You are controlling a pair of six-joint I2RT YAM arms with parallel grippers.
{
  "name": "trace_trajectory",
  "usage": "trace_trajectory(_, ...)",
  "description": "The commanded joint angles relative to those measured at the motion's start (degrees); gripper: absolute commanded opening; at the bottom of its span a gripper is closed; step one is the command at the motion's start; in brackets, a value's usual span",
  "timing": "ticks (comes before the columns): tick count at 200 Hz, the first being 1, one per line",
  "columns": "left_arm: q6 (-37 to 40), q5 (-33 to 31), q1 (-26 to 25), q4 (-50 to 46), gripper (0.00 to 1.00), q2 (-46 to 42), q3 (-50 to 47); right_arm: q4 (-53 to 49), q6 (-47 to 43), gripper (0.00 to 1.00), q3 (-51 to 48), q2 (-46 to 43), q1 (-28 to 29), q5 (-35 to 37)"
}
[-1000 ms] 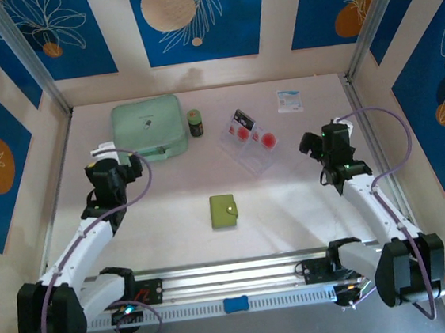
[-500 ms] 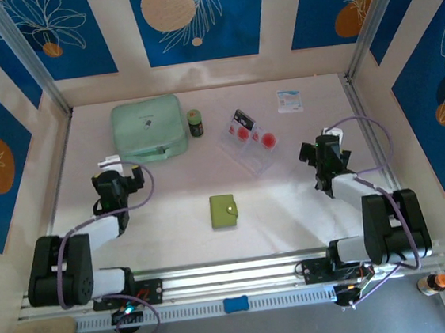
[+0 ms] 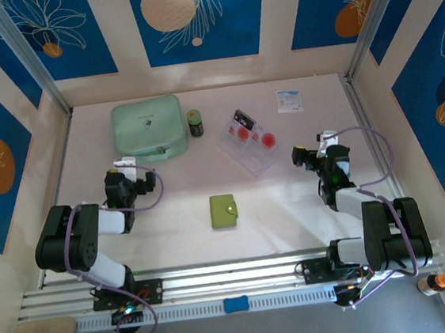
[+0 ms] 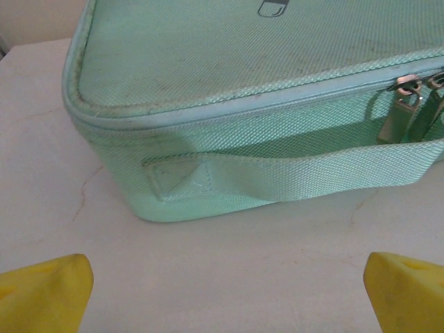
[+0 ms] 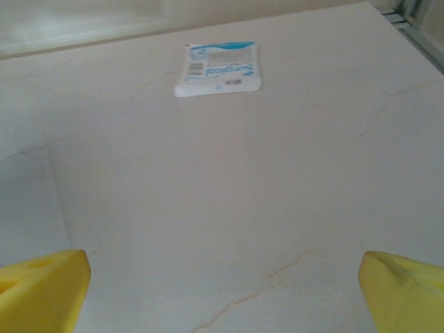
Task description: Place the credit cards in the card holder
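Note:
The olive-green card holder (image 3: 225, 211) lies closed on the table's middle, between the two arms. The credit cards (image 3: 242, 132) stand in a clear plastic tray at the back, showing red circles and a black strip. My left gripper (image 3: 125, 170) sits low on the left, open and empty, its yellow fingertips (image 4: 41, 295) wide apart just short of a mint-green case. My right gripper (image 3: 325, 146) rests low on the right, also open and empty, with yellow fingertips (image 5: 406, 291) over bare table. Both grippers are well away from the holder and the cards.
The mint-green zip case (image 4: 243, 104) with its strap handle stands at the back left (image 3: 148, 126). Next to it is a small dark bottle (image 3: 195, 122). A white and blue packet (image 5: 217, 68) lies at the back right. The clear tray (image 3: 255, 157) is right of the bottle.
Both arms have folded back and down towards their bases. The left gripper has shifted right and the right gripper slightly left, both settling low near the table.

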Motion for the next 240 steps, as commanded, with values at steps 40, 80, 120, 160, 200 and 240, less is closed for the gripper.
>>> trace_trajectory(40, 0.3, 2.8, 0.3, -0.3, 1.00, 0.4, 2.4, 0.7, 0.7, 0.93, 3.5, 2.2, -6.5, -17.2)
trace_trajectory(80, 0.0, 3.4, 0.7, -0.8, 1.00, 0.5, 2.7, 5.4, 5.4, 0.90, 0.4, 1.5, -11.1, -20.4)
trace_trajectory(120, -0.1, 3.4, 0.8, -1.5, 1.00, 0.5, 3.1, 16.7, 1.1, 0.99, -6.0, -0.6, -3.4, -11.8)
trace_trajectory(160, -0.1, 3.2, 0.8, -1.1, 1.00, 0.5, 2.9, 27.5, -4.7, 0.99, -2.7, 15.3, 4.1, -6.2)
trace_trajectory(200, -0.2, 2.8, 0.8, -1.0, 1.00, 0.4, 2.8, 9.7, -1.6, 0.99, 5.6, 14.5, 1.7, -5.7)
trace_trajectory(240, -0.5, 1.1, 0.7, 0.2, 1.00, 0.2, 2.1, 10.2, -2.0, 0.99, 5.1, 14.1, 2.5, -4.3)
